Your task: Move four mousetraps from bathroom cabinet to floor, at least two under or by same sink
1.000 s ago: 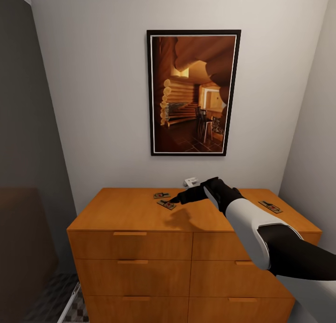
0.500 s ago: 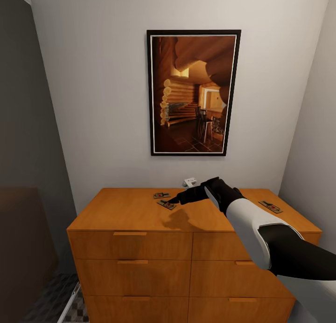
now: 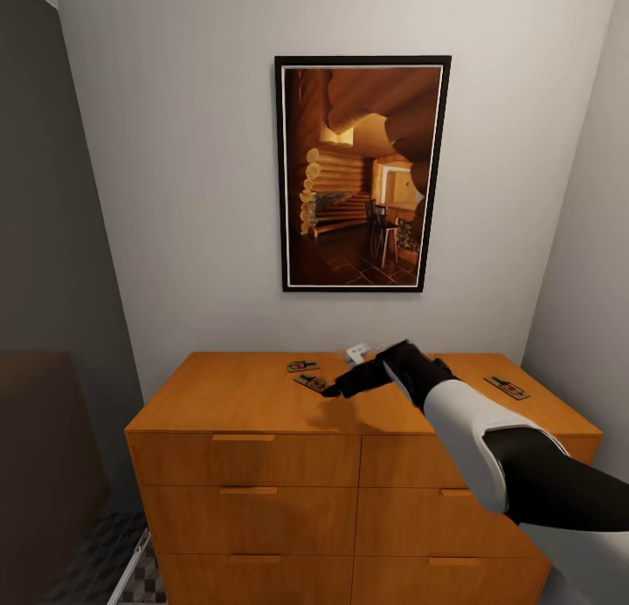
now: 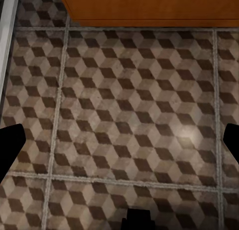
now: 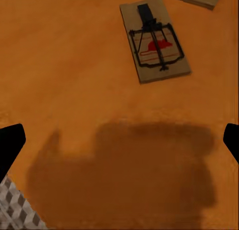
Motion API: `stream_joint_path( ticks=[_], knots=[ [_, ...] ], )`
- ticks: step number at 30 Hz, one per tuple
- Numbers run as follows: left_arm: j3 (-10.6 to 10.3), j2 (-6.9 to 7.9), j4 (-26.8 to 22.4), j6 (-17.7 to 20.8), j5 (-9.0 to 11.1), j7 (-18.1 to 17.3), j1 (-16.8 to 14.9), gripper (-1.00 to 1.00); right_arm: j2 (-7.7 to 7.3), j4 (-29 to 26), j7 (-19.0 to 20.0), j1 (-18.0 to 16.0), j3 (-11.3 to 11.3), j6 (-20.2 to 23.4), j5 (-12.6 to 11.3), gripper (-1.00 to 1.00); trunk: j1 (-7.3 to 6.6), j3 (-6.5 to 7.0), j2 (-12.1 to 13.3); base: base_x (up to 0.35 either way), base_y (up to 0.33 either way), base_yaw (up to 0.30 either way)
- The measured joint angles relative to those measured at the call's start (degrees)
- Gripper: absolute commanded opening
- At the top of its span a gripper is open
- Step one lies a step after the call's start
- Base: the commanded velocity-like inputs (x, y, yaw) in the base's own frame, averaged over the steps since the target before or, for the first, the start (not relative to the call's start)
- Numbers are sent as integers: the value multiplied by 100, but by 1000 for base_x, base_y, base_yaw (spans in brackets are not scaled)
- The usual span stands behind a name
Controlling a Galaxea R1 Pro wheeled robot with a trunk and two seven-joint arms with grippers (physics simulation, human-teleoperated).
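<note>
right gripper (image 3: 330, 390) hovers spread wide above cabinet (image 3: 236, 395) top, mousetrap (image 5: 154, 42) just ahead, untouched.

Pale grey walls (image 3: 183, 151), framed log-cabin picture (image 3: 362, 174), dim dark side wall (image 3: 44, 238).

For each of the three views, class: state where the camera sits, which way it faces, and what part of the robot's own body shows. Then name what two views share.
Head view: on the head, facing forward and down at the cabinet and framed picture; right arm and right gripper show.
Left wrist view: on the left arm, facing down at the bathroom floor; the left gripper's dark fingertips show at the edges.
Right wrist view: facing down at the cabinet top; fingertips show.
Shared: head and right wrist views both show the nearest mousetrap.
</note>
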Motion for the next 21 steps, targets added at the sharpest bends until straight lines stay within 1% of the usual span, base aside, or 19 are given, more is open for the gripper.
stream_joint_path(
  ticks=[1,2,4,5,7,10,14,21],
  knots=[
    [0,0,0,0,0,0,0,100,2,17,1,4,-2,0,153,100,0,0,0,0,0,0],
    [0,0,0,0,0,0,0,100,6,45,13,9,-1,-1,448,100,0,0,0,0,0,0],
    [0,0,0,0,0,0,0,100,8,66,57,12,-3,-4,719,100,0,0,0,0,0,0],
    [0,0,0,0,0,0,0,100,9,79,160,15,-2,-7,935,100,0,0,0,0,0,0],
    [0,0,0,0,0,0,0,100,8,88,317,16,-5,-10,1106,100,0,0,0,0,0,0],
    [0,0,0,0,0,0,0,100,6,95,554,17,-9,-26,1265,100,0,0,0,0,0,0],
    [0,0,8,0,0,0,0,100,3,101,754,18,-11,-130,1385,100,0,0,0,0,0,0],
    [-1,0,50,0,-4,0,0,100,3,100,828,18,-9,-233,1498,100,0,0,0,0,0,0]
  ],
)
